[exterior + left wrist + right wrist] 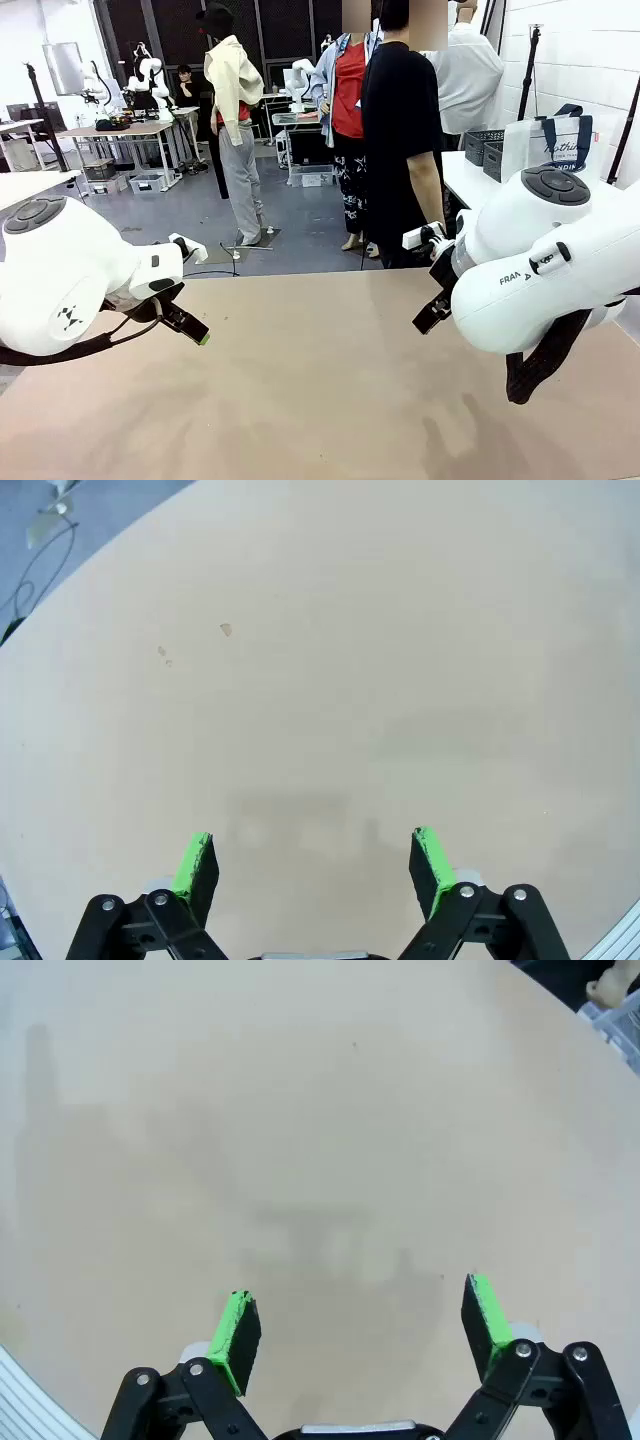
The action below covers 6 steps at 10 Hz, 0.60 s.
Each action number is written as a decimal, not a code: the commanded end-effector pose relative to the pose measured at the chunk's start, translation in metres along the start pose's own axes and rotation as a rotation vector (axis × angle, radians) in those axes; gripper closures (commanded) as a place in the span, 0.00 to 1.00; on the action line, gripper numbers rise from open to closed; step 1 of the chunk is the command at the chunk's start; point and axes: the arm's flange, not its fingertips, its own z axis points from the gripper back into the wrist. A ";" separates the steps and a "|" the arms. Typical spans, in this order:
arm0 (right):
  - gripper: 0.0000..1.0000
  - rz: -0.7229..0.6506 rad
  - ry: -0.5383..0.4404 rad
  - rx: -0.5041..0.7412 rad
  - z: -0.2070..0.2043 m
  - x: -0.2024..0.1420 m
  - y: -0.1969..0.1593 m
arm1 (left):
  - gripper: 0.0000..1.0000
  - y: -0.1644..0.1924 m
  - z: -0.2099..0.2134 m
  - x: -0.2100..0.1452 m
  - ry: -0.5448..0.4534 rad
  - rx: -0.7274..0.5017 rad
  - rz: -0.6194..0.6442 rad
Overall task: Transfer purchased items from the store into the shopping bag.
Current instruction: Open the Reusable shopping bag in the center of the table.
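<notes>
Front view: the left gripper [188,324] hangs at the left middle of the frame, low over the tan table [320,400], one green-tipped finger pointing down and toward the centre. The right gripper [432,314] hangs at the right middle, partly hidden behind its own white arm. From this angle its finger spacing cannot be judged.

Left wrist view: the left gripper [315,865] has its two green pads [195,865] standing wide apart at the bottom of the frame. Bare tabletop shows in the gap between them, and the pads are clear of the surface. Two small marks [225,630] lie on the table in the upper left of the frame.

Right wrist view: the right gripper [360,1335] likewise has its green pads [238,1332] spread wide, with bare tabletop in the gap. The gripper's faint shadow lies on the surface just above the pads.

Task items: the shopping bag [552,142], translucent with dark navy handles and script lettering, stands upright in the upper right of the front view on a white side table [462,180], behind the right arm. The store basket [482,146], dark grey with lattice walls, sits just to the left of the bag on the same side table. Both are well apart from either gripper.

A person in a black top [400,120] stands at the far edge of the tan table, at upper centre right, one arm hanging down.
</notes>
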 end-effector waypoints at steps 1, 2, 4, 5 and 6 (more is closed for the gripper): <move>0.00 0.000 0.000 0.000 0.000 0.000 0.000 | 0.00 0.000 0.000 0.000 0.000 0.000 0.000; 0.00 0.000 0.000 0.000 0.000 0.000 0.000 | 0.00 0.000 0.000 0.000 0.000 0.000 0.000; 0.00 0.000 0.000 0.000 0.000 0.000 0.000 | 0.00 0.000 0.000 0.000 0.000 0.000 0.000; 0.00 0.000 0.000 0.000 0.000 0.000 0.000 | 0.00 0.000 0.000 0.000 0.000 0.000 0.000; 0.00 0.000 0.000 0.000 0.000 0.000 0.000 | 0.00 0.000 0.000 0.000 0.000 0.000 0.000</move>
